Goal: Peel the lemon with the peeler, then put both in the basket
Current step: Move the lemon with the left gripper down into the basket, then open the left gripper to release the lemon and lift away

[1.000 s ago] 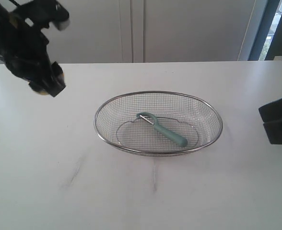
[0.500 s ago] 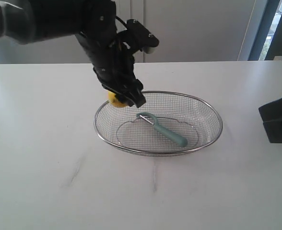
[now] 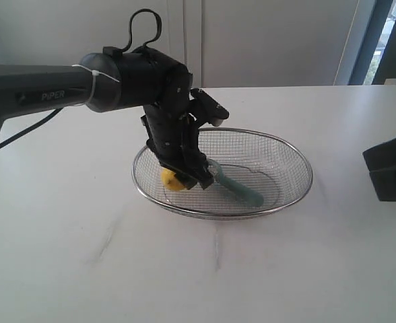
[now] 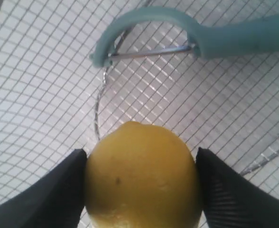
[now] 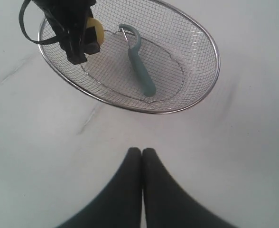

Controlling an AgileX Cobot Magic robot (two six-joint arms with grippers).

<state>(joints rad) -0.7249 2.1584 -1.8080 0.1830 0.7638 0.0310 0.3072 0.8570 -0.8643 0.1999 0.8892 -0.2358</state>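
The yellow lemon (image 3: 170,180) hangs low inside the left end of the wire basket (image 3: 300,156), and my left gripper (image 3: 186,177) is shut on it. In the left wrist view the black fingers (image 4: 63,185) press both sides of the lemon (image 4: 142,180), just above the mesh (image 4: 35,95). The teal peeler (image 3: 241,190) lies on the basket floor beside it, its blade end (image 4: 149,50) nearest the lemon. My right gripper (image 5: 142,151) is shut and empty over the bare table, short of the basket rim (image 5: 217,61).
The basket sits in the middle of a white table (image 3: 265,269). The right arm's black body (image 3: 390,171) stands at the right edge. A white wall and cabinet doors rise behind the table's far edge.
My left arm has swung in from the far left, carrying the lemon over the basket rim and down inside. The peeler and the right arm have not moved.
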